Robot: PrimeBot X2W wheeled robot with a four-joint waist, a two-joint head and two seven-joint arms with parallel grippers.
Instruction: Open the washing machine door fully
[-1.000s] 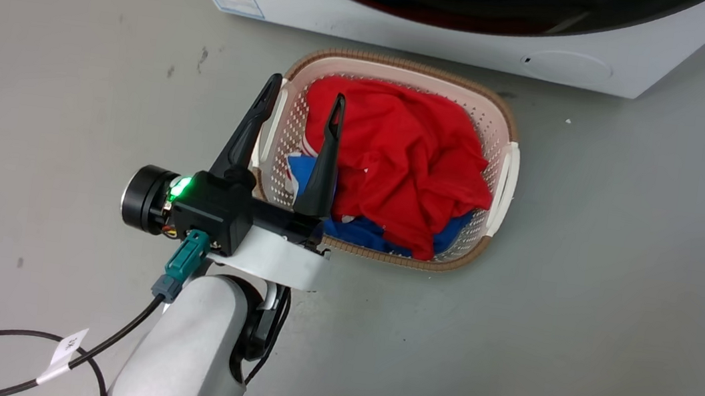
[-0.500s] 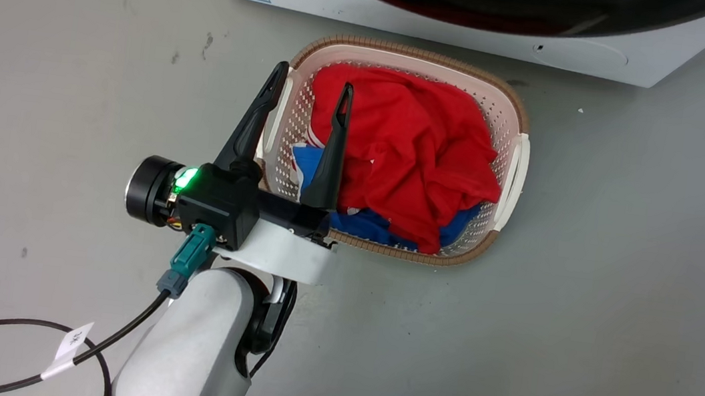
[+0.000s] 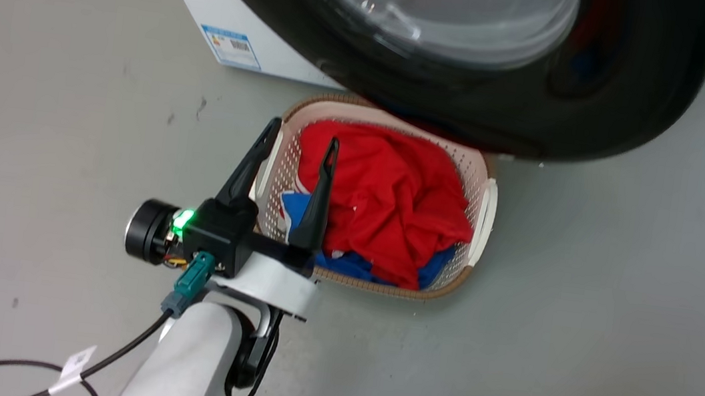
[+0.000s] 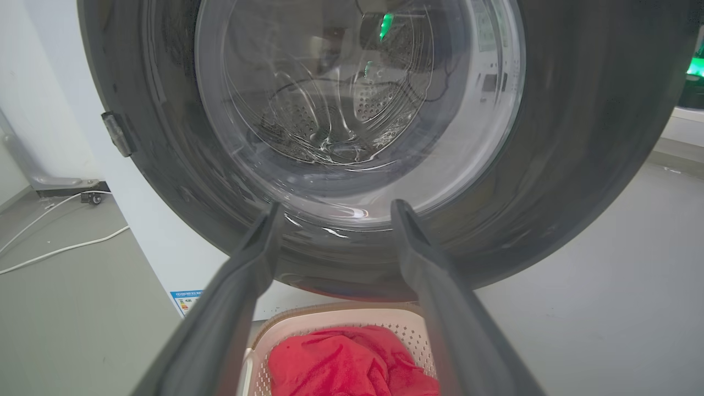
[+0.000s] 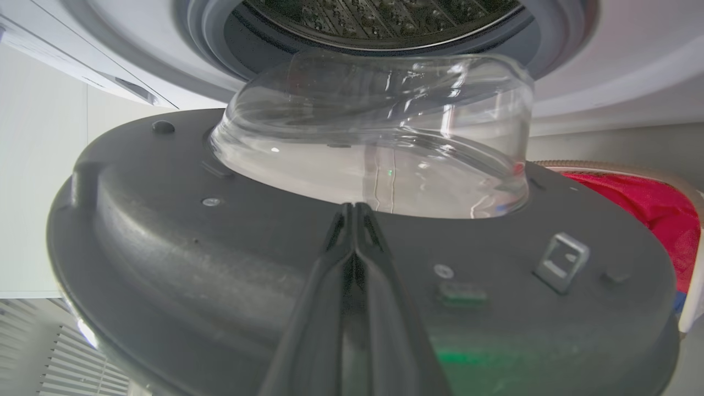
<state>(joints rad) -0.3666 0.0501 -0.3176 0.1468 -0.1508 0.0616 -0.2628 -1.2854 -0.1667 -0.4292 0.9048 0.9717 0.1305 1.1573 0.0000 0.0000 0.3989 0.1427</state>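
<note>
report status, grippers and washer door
Left gripper open, above laundry basket. Right gripper shut, at inner side of washing machine door, partly open. Basket under door's edge.

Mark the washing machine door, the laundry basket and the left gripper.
washing machine door (image 4: 594, 137): left wrist view, black ring beside the glass.
laundry basket (image 3: 486, 218): head view, white handle on its rim.
left gripper (image 3: 304, 133): head view, midway between the fingertips.

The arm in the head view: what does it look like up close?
The left gripper has two long, dark, tapering fingers on a black boxy body with a glowing green light and a black cylinder at its side. A teal plug feeds a black cable carrying a white tag. The forearm is pale grey. The right gripper has the same dark fingers.
</note>
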